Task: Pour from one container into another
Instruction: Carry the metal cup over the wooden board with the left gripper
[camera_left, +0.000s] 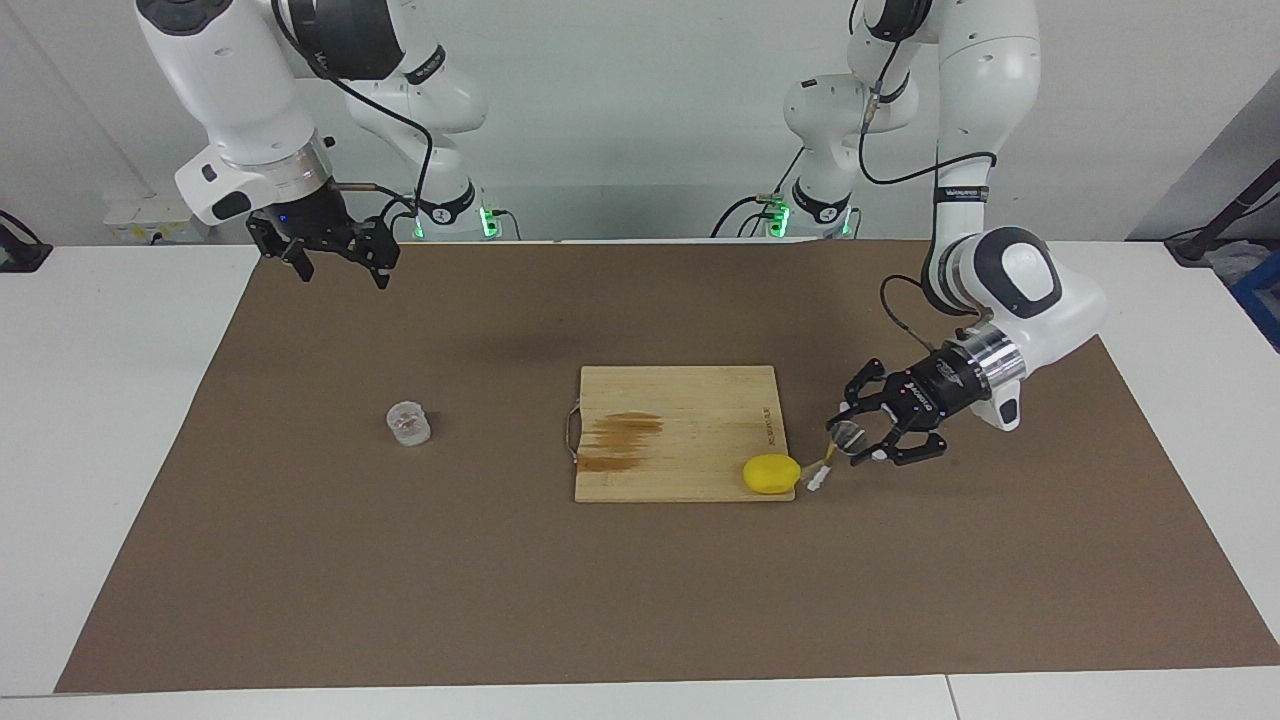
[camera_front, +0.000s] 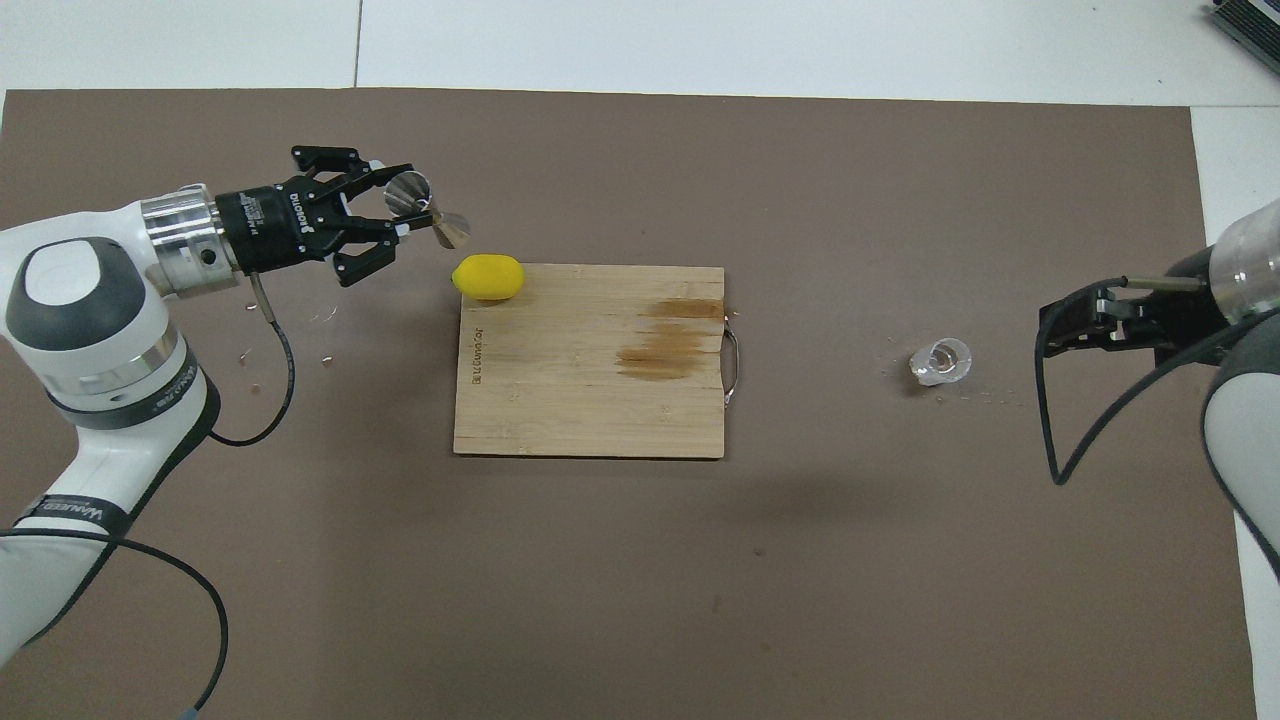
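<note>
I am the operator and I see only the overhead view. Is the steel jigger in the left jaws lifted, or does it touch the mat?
Observer: In the facing view the left gripper holds the jigger tilted. It appears lifted, well above the mat, beside the lemon.
Operator: How high is the right gripper?
Observer: The right gripper waits well above the mat with its jaws open, not down at the clear cup.
</note>
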